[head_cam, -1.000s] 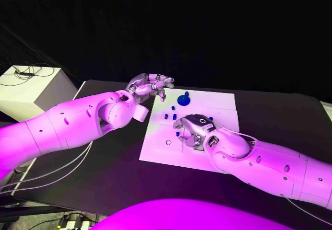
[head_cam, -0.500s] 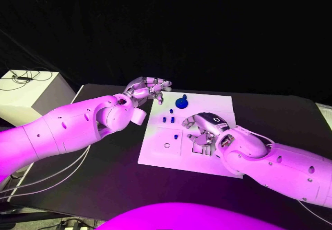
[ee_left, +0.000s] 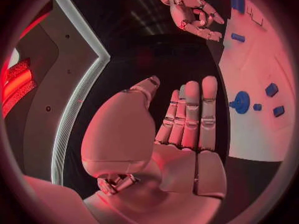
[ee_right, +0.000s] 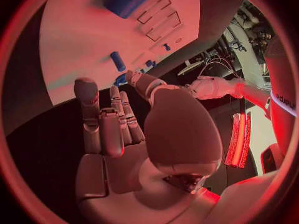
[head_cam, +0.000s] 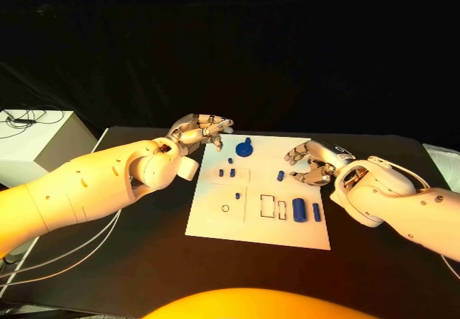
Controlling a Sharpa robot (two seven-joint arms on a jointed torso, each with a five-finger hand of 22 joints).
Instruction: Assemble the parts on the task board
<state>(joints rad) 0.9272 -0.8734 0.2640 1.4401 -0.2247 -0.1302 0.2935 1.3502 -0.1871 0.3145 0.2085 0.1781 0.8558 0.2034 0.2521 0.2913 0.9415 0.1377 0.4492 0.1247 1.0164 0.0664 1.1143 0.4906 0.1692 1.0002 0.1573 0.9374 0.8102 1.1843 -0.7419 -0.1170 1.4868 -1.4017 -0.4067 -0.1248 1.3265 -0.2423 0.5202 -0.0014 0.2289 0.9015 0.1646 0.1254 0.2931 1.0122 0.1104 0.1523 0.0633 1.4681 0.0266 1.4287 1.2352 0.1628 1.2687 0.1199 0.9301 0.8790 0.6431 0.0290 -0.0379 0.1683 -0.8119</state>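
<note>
The white task board (head_cam: 216, 222) lies mid-table. At its far edge sits a round blue part (head_cam: 243, 150), with small blue pegs (head_cam: 230, 172) below it and one peg (head_cam: 281, 176) near the right hand. Two longer blue cylinders (head_cam: 299, 208) stand beside empty rectangular slots (head_cam: 266, 206). My left hand (head_cam: 203, 129) hovers off the board's far left corner, fingers apart, holding nothing; in the left wrist view this hand (ee_left: 181, 129) shows a bare palm. My right hand (head_cam: 314, 161) hangs at the board's far right edge, fingers loosely curved and empty, also bare (ee_right: 118, 129) in its wrist view.
A white box (head_cam: 34, 136) with cables on top stands off the table's left side. Cables (head_cam: 86, 232) run along the left table edge. Black table top (head_cam: 383, 266) stretches right of the board.
My right hand has lifted off the board's middle and drawn back to its far right edge, uncovering the slots and cylinders. The camera has shifted. The left hand stays about where it was.
</note>
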